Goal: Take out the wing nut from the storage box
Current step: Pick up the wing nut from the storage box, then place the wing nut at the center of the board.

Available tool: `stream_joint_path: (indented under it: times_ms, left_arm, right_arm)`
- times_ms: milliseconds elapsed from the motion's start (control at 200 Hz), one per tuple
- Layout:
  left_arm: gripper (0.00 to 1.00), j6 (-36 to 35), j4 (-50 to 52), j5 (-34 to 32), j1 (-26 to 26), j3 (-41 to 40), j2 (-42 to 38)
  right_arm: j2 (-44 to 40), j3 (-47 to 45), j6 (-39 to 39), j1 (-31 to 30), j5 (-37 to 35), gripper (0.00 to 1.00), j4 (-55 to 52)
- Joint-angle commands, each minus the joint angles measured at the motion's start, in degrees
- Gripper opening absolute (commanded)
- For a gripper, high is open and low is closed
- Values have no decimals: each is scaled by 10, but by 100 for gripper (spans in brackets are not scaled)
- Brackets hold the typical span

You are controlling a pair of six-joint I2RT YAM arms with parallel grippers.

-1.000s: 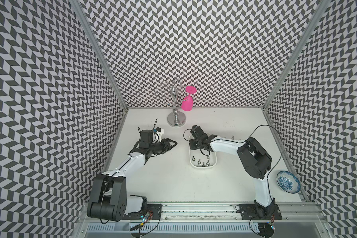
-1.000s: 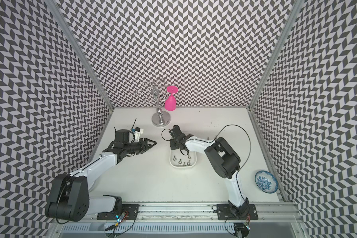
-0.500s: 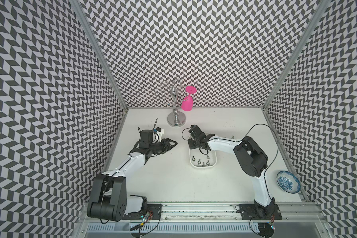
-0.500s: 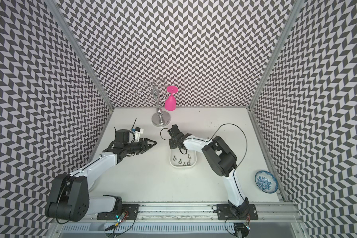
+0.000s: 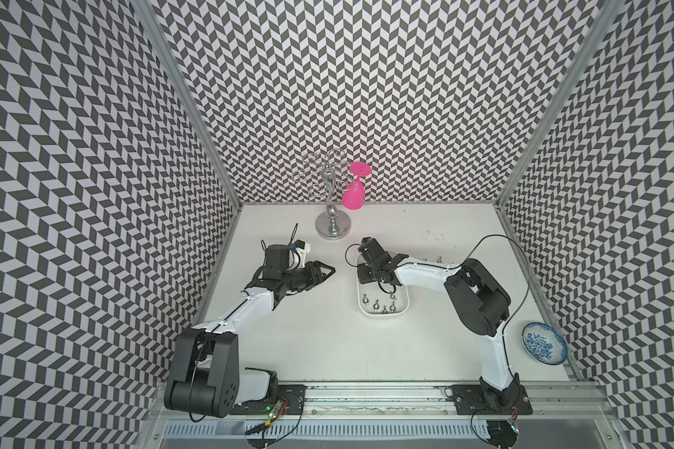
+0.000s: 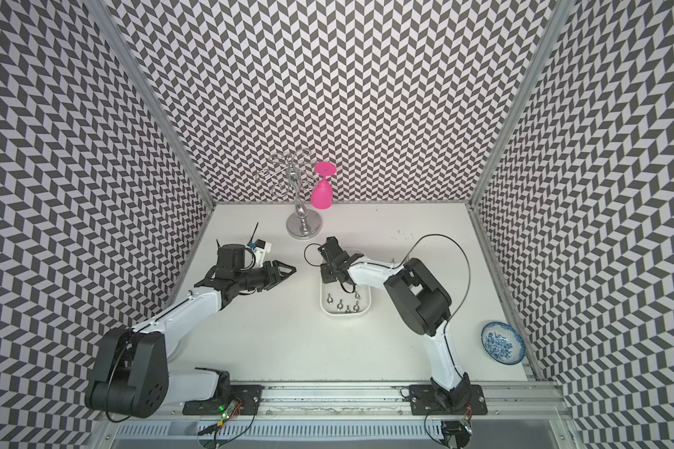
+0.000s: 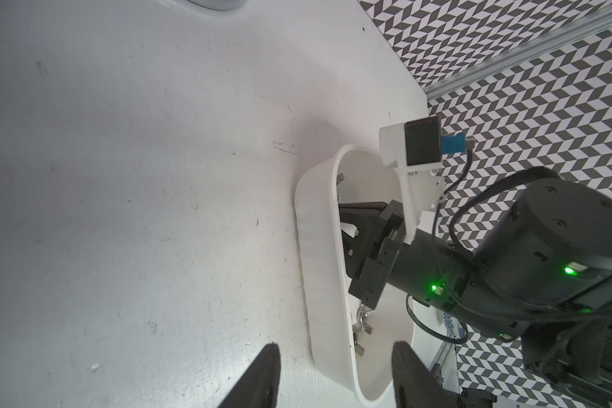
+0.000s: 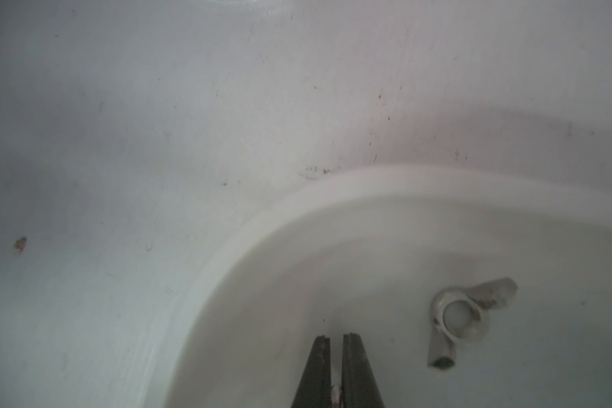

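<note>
right gripper (image 8: 336, 341) is down inside the storage box (image 8: 368, 180), at the box's far-left corner. Jaws all but closed, slim gap, nothing clearly gripped. One wing nut (image 8: 463, 318) lies on the box floor just beside the fingertips, not touching. Box sits mid-bench. left gripper (image 5: 329, 269) is partly open and empty, left of the box.

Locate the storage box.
In both top views the storage box lies mid-table, right of centre, beneath the right gripper, near the chrome stand.

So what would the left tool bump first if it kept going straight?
Probably the storage box, its side wall facing the left tool. If it rides above the rim, the right tool comes first; height is unclear.
</note>
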State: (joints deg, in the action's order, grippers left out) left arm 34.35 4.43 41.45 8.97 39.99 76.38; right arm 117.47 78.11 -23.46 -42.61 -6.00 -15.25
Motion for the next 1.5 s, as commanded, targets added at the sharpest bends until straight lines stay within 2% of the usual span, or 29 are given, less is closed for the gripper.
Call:
stream_joint_path:
  times_ms: [0, 135, 330, 496, 676, 1082, 1492]
  left_arm:
    - [54, -3, 3, -13, 17, 5, -3]
    - [54, 7, 6, -29, 43, 22, -14]
    - [55, 30, -29, -53, 115, 37, -42]
    - [55, 43, -72, -81, 200, 47, -39]
    - [55, 37, -89, -90, 258, 68, 3]
    - [55, 40, -117, -85, 277, 81, 65]
    - [55, 42, -119, -80, 279, 90, 76]
  right_arm:
    - [-79, -18, -14, -12, 4, 0, 17]
    - [-143, -46, -18, -12, -22, 0, 15]
    - [-214, -89, -11, 8, -124, 0, -1]
    - [-237, -150, -17, 85, -127, 0, 28]
    - [-200, -169, -17, 157, -101, 0, 73]
    - [-72, -100, -3, 205, -88, 0, 83]
    - [-39, -107, 0, 207, -100, 0, 101]
